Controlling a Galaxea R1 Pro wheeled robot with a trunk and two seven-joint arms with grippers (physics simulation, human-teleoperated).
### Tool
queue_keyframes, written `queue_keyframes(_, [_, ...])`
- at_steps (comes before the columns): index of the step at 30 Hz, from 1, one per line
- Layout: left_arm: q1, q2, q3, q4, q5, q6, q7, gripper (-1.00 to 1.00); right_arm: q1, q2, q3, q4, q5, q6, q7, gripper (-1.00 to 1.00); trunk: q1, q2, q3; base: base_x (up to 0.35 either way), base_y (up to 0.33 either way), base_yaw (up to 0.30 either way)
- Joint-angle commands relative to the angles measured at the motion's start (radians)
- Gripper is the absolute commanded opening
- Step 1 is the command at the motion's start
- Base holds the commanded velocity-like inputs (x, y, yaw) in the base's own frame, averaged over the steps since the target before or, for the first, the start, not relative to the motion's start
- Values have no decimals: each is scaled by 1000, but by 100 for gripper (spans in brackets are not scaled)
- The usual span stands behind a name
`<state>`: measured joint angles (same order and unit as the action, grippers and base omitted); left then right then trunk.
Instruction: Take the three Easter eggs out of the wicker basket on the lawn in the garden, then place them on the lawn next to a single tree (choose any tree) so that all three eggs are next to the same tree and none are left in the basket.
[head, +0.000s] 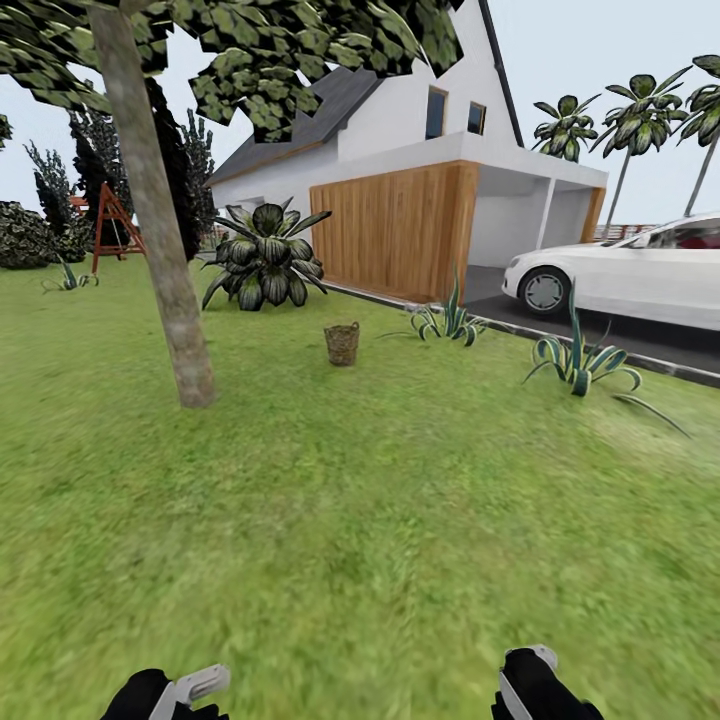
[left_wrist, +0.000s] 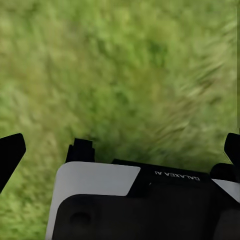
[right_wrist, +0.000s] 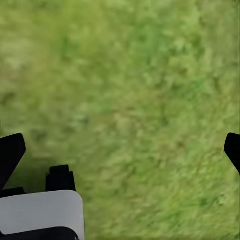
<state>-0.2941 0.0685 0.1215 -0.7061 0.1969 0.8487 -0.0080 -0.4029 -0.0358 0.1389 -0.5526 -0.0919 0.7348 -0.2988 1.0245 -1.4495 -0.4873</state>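
Note:
The small brown wicker basket (head: 341, 343) stands upright on the lawn (head: 360, 520), well ahead of me in the head view. Its inside is hidden from here, so no Easter eggs can be seen. Left of it, a few steps away, rises the tree (head: 170, 270) with its thick pale mottled trunk and dark leaves above. My left gripper (head: 175, 692) and right gripper (head: 528, 680) sit low at the near edge, far from the basket. Each wrist view looks down on bare grass, with the left gripper (left_wrist: 121, 145) and right gripper (right_wrist: 120, 147) spread wide and empty.
A white house (head: 420, 170) with wood cladding stands behind the basket, and a white car (head: 630, 272) is parked on the dark driveway at the right. A big leafy shrub (head: 265, 258) and spiky plants (head: 580, 360) edge the lawn. A red swing frame (head: 112, 225) stands at the far left.

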Motion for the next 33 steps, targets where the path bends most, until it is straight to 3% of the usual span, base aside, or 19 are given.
queue_keyframes(1, [0,0,3,-1,3,5,-1,100,-1,-2,7,-1,-10,5,-8,100,0,-1,-1,291,0,0])
queue_keyframes(7, [0,0,6,-1,4,6,-1,100,-1,0,7,-2,-15,6,-9,100,0,-1,-1,328,0,27])
queue_keyframes(17, [0,-1,4,-1,3,6,0,100,-1,-9,2,2,-14,7,-8,100,0,-1,-1,344,0,215])
queue_keyframes(33, [0,-1,1,-1,1,4,0,100,-1,-12,3,-2,-12,6,-10,100,0,-1,-1,345,-26,13])
